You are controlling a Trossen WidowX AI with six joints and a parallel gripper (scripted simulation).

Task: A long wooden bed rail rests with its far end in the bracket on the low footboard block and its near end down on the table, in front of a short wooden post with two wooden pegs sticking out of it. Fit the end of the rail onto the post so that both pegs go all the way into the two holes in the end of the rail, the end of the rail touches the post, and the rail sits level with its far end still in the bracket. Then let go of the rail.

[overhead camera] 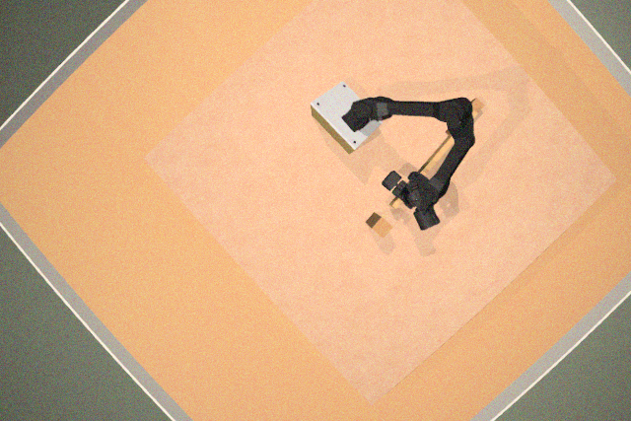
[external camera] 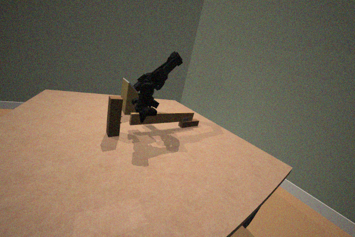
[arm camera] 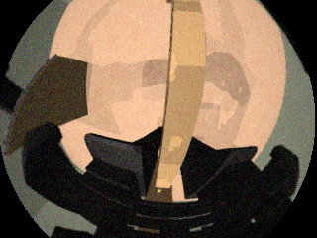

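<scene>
The wooden rail is off the table at its near end and looks roughly level in the exterior view. Its far end is at the low footboard block; the bracket's inside is hidden. My gripper is shut on the rail close to its near end. The post stands upright beyond that end, with a visible gap between them. Two small pegs stick out of it toward the rail. The rail's end holes cannot be made out clearly.
The arm's base box, with a pale top and brown sides, stands to one side of the rail. The arm reaches from it over the rail's far part. The table's edge shows at the lower right in the exterior view.
</scene>
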